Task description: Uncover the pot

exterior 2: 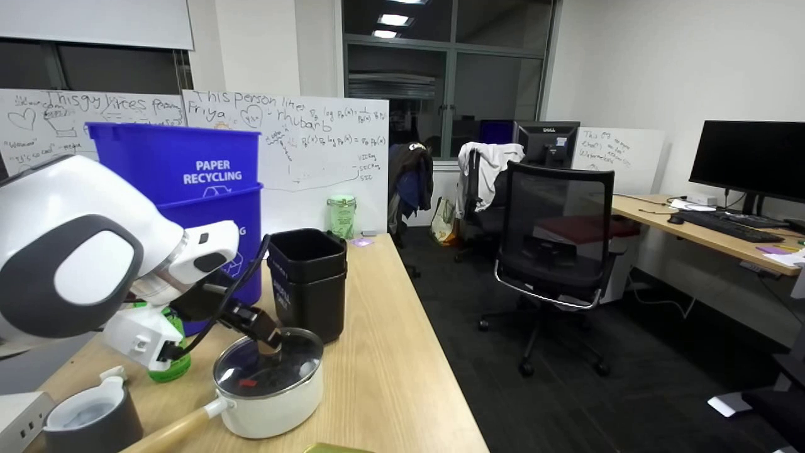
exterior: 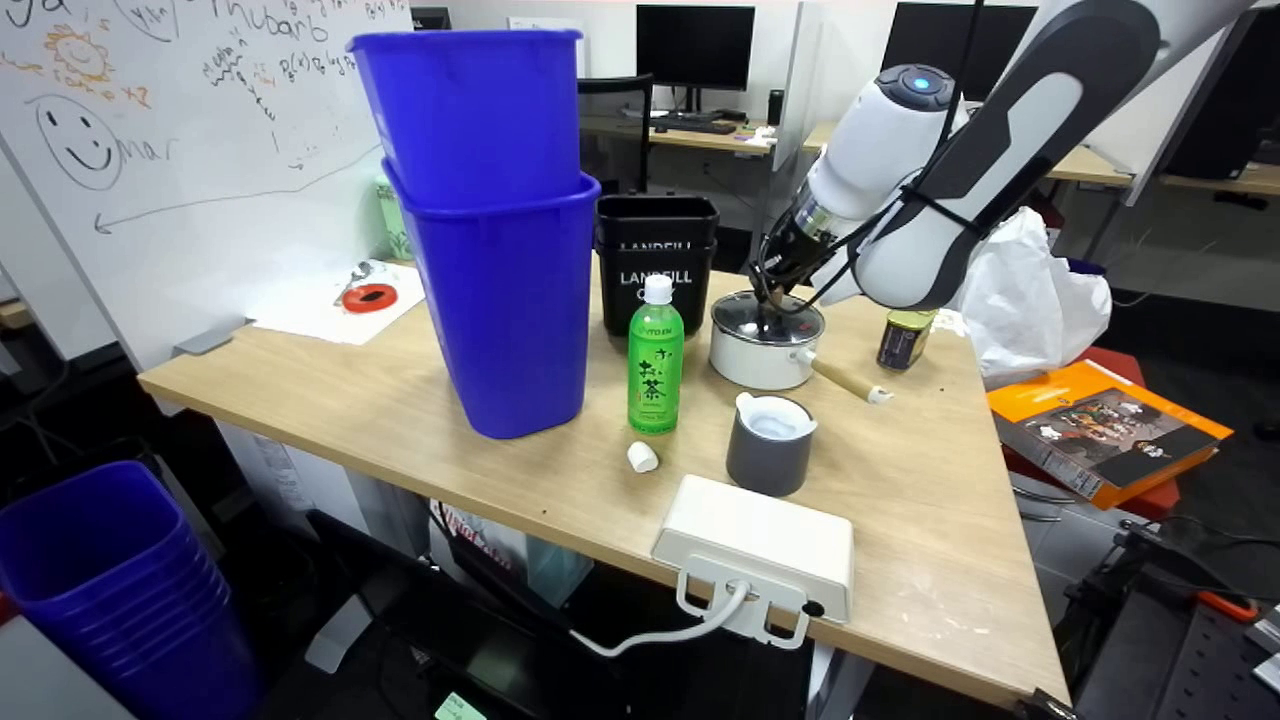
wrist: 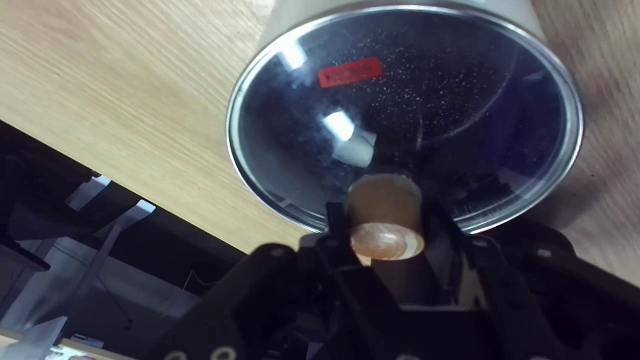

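The gripper [wrist: 385, 217] has its jaws about as far apart as the wooden knob [wrist: 386, 202] is wide, with a black finger [wrist: 336, 222] up against each side. It looks like a pinch on the knob, but I can't tell how tight it is. The knob is in the middle of the glass lid [wrist: 425, 110]. The lid sits on top of the white saucepan [exterior 2: 280, 406], and I see no gap under it. The saucepan is the pot to uncover. It stands upright on the wooden table [exterior: 920, 470], with its wooden handle [exterior: 845, 380] sticking out.

So I think getting hold of the lid is done, or almost. The big part is left, because the saucepan is covered. The lid needs to go up off the saucepan, over to one side of it, then down, and the gripper must let go.

Near the saucepan are the black landfill bins [exterior 2: 314, 308], a green tea bottle [exterior: 655, 385] and a dark grey cup [exterior: 762, 460]. The tall blue recycling bins [exterior: 505, 310] are farther from it. The lid could bump the nearest ones.
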